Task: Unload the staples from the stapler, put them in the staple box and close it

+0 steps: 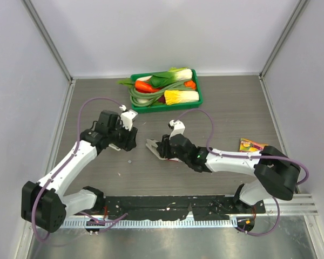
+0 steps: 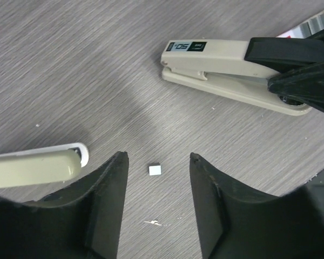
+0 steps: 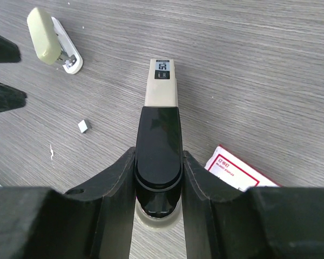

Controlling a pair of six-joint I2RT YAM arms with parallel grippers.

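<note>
While the right wrist view shows the right gripper (image 3: 159, 156) clamped on the stapler (image 3: 160, 102) by its black rear end, a red-and-white box (image 3: 235, 174) at its 4 o'clock, the left wrist view shows the left gripper (image 2: 159, 159) empty, jaws apart, a tiny grey staple strip (image 2: 155, 170) between them.

My right claw (image 3: 159, 162) is matt black plastic. The stapler (image 3: 159, 135) has a glossy black cap over smooth beige plastic. The desk (image 3: 259, 65) looks matt grey wood-grain.

Overhead view wide; wrist views close (both share stapler (image 2: 216, 59)).
</note>
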